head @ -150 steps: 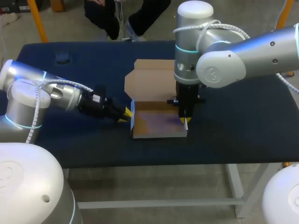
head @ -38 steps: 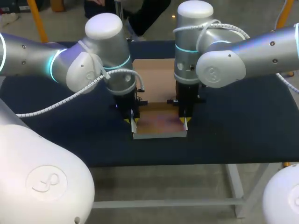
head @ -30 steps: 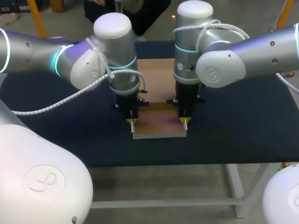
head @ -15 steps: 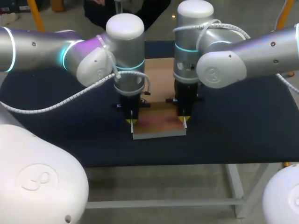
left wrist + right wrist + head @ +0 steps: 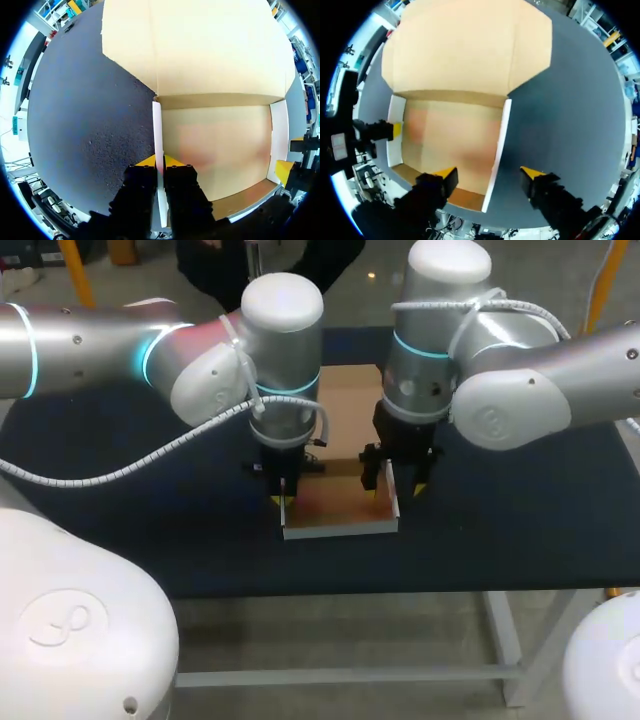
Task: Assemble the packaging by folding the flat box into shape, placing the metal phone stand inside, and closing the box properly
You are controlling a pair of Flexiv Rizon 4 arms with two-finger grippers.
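I'm seeing the box [image 5: 340,508] sitting on the middle of the bench [image 5: 520,510], its lid [image 5: 350,410] lying open behind it. My left hand [image 5: 160,164] is pinching the left wall [image 5: 157,125], fingers closed on it. My right hand [image 5: 490,175] is hanging wide open, straddling the right wall [image 5: 499,140], one finger inside and one outside.

a dark blue table [image 5: 520,530] with a matte top stands on a pale grey frame [image 5: 505,635].

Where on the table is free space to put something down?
The table is bare right of the box and along its front edge. Crowded at the box: left tool grips one wall, right tool straddles the other.
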